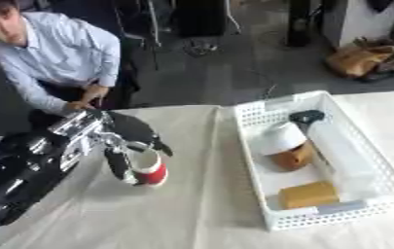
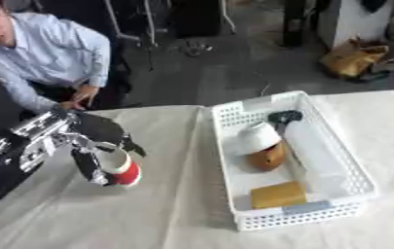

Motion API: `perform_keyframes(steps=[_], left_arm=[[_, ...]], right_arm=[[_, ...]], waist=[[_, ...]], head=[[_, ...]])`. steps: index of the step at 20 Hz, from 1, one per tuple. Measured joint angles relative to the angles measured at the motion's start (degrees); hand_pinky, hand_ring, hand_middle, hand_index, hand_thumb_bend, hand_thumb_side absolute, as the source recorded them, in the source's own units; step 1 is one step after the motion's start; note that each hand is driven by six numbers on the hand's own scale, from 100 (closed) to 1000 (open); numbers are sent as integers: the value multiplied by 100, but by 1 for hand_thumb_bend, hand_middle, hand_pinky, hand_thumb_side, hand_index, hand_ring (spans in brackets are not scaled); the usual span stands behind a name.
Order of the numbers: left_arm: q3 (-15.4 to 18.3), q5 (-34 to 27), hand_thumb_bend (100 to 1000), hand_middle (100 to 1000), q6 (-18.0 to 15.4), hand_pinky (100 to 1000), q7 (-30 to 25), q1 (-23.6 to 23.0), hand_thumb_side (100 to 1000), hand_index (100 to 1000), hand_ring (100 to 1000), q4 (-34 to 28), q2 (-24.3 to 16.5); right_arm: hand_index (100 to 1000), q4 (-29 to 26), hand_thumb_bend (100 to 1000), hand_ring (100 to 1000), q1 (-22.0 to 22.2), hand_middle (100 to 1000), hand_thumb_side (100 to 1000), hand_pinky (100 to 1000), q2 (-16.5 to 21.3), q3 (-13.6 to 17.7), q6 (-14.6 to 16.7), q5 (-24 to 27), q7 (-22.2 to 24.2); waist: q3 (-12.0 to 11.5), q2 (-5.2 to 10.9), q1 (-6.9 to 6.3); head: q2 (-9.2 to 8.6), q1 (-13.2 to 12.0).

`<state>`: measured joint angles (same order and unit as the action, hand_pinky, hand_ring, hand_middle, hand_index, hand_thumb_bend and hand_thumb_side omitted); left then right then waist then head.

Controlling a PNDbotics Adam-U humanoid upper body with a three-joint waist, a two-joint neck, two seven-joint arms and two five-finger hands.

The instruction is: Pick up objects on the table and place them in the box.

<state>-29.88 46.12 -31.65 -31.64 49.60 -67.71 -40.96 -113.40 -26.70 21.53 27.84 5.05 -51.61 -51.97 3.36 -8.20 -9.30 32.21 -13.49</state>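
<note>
A red and white cup is held at the cloth-covered table left of the white basket. My left hand comes in from the left and has its fingers and thumb curled round the cup. Whether the cup is lifted off the cloth I cannot tell. Inside the basket lie a brown and white rounded object, a tan block, a clear bottle with a black cap. My right hand shows in neither view.
The table's far edge runs just behind the hand and basket. A person sits beyond that edge at the upper left, not touching the objects. Bare cloth lies in front of the cup.
</note>
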Motion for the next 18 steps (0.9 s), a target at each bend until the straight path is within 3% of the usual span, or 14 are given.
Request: perform_keyframes(steps=[8, 13, 14, 15, 16, 18], left_arm=[[153, -343, 289, 481, 0, 293, 0, 335, 279, 624, 452, -105, -115], [303, -739, 228, 482, 0, 263, 0, 630, 202, 628, 443, -107, -114], [334, -838, 229, 482, 0, 263, 0, 716, 200, 628, 443, -94, -111], [362, -933, 173, 482, 0, 258, 0, 799, 237, 629, 442, -82, -107], [382, -1013, 223, 482, 0, 256, 0, 878, 188, 629, 442, -57, -99], [411, -1146, 211, 482, 0, 249, 0, 1057, 179, 629, 440, 12, -35]], right_arm=[[609, 0, 100, 788, 4, 625, 718, 713, 59, -26, 0, -33, 0], [610, 0, 100, 788, 4, 624, 716, 713, 97, -36, 0, -43, 0], [610, 0, 100, 788, 4, 624, 716, 713, 101, -38, 0, -47, 0], [610, 0, 100, 788, 4, 624, 715, 713, 113, -45, 0, -49, 0], [610, 0, 100, 788, 4, 624, 714, 713, 131, -56, 1, -50, 0], [610, 0, 100, 788, 5, 624, 713, 713, 142, -72, 4, -51, -1]], waist=[[23, 61, -94], [68, 83, -128], [79, 93, -136], [92, 105, -151], [102, 117, -173], [144, 140, -202]], head=[[42, 0], [42, 3], [42, 4], [42, 5], [42, 6], [42, 7]])
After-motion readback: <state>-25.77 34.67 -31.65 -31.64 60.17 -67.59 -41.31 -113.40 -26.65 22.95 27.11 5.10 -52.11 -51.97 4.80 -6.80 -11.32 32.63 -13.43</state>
